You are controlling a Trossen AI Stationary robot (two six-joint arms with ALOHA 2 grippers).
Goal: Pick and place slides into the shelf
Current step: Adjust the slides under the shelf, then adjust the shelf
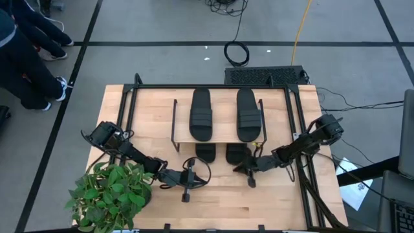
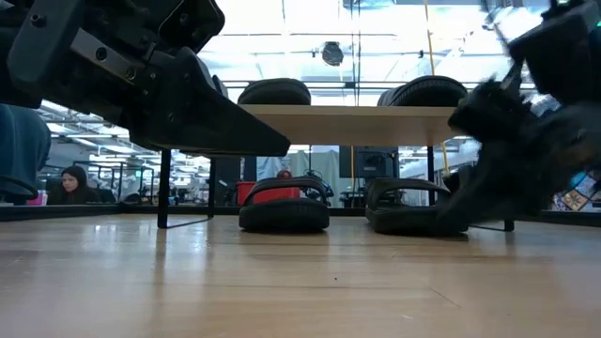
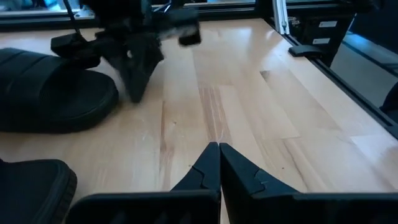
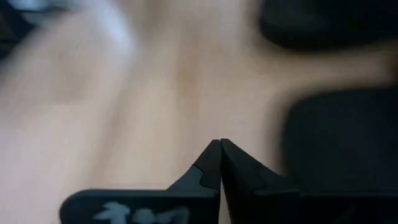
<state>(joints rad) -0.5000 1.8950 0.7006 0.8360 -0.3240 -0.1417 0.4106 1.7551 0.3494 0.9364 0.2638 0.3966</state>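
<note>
The shelf (image 1: pixel 223 118) stands at the table's far middle. Two black slides (image 1: pixel 200 114) (image 1: pixel 247 114) lie on its wooden top board. Two more slides (image 2: pixel 284 211) (image 2: pixel 408 211) rest soles down on the table under it, their near ends (image 1: pixel 206 153) (image 1: pixel 235 154) showing past the board. My left gripper (image 1: pixel 196 171) is shut, hovering near the left lower slide. My right gripper (image 1: pixel 240 167) is shut, tip low over bare wood (image 4: pixel 221 144), just beside the right lower slide (image 4: pixel 336 143). Neither holds anything.
A potted green plant (image 1: pixel 113 194) stands at the near left corner beside my left arm. A black metal frame (image 1: pixel 129 103) runs around the table. People stand on the floor beyond the far left corner (image 1: pixel 19 58). Bare wood (image 1: pixel 226 207) lies toward the near edge.
</note>
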